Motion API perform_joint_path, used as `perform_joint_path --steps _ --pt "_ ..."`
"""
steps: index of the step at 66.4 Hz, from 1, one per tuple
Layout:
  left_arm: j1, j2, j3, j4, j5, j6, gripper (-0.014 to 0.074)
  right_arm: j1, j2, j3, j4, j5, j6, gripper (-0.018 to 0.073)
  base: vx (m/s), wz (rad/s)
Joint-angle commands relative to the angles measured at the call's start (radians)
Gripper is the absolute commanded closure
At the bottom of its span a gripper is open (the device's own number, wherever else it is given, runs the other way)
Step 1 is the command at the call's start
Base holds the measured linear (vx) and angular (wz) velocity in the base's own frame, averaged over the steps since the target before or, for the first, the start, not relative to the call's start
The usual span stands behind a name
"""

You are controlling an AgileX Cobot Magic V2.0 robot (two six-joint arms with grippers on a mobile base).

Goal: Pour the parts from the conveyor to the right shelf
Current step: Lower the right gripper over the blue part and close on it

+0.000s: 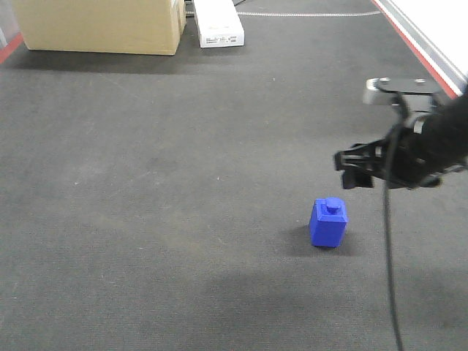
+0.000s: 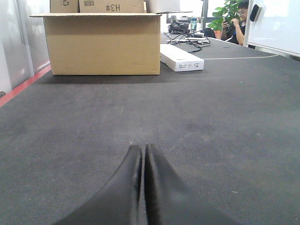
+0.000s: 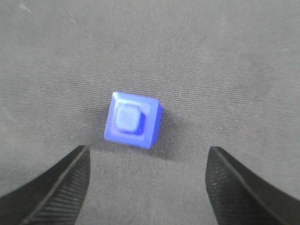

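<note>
The dark grey belt (image 1: pixel 146 183) carried a blue block (image 1: pixel 328 222) at lower right, a carton (image 1: pixel 99 25) at upper left and a white box (image 1: pixel 218 23) just beside it.

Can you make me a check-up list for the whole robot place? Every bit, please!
Surface: conveyor belt, dark grey and flat, with a red rail along one edge.
Job's things: blue block sits upright on the belt, stud on top; right shelf, nothing seen.
Clutter: cardboard box and white box at the belt's far end.
Grippers: left end effector shut, holding nothing; right end effector open, close to the block, not touching it.
Cables: black cable hangs from the right arm; loose cables on the far desk.
Surroundings: seated person and a green plant.
</note>
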Motion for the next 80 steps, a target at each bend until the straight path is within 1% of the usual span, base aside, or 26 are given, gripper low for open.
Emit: perform_joint_path --steps 1,13,24,44,51,58,71,75,80 --pt "-0.006 -0.012 -0.019 -0.006 -0.079 -0.008 0.0603 0.029 0.037 -0.091 0.007 -0.002 0.021 0.0052 0.0 0.0" --pt "-0.006 -0.012 -0.019 -0.006 -0.079 -0.008 0.0603 0.046 0.15 -0.183 0.007 0.056 0.092 0.0052 0.0 0.0" --pt "-0.006 -0.012 -0.019 -0.006 -0.079 -0.008 0.0603 0.046 0.224 -0.217 -0.002 0.093 0.096 0.0046 0.0 0.0" --pt "-0.006 -0.012 -0.019 -0.006 -0.079 -0.008 0.0603 0.046 0.305 -0.218 -0.003 0.119 0.126 0.0041 0.0 0.0" --pt "-0.006 -0.012 -0.019 -0.006 -0.079 -0.008 0.0603 0.046 0.321 -0.218 -0.004 0.111 0.129 0.0058 0.0 0.0" --pt "-0.006 -0.012 -0.019 -0.006 -0.079 -0.008 0.0603 0.046 0.328 -0.218 -0.004 0.107 0.131 0.0137 0.0 0.0" --pt "-0.006 -0.012 -0.019 -0.006 -0.079 -0.008 0.0603 0.038 0.326 -0.218 -0.014 0.087 0.141 0.041 0.0 0.0" --pt "-0.006 -0.012 -0.019 -0.006 -0.079 -0.008 0.0603 0.038 0.314 -0.218 -0.04 0.083 0.148 0.0498 0.0 0.0" --pt "-0.006 -0.012 -0.019 -0.006 -0.079 -0.008 0.0603 0.038 0.286 -0.206 -0.096 0.065 0.174 0.056 0.0 0.0"
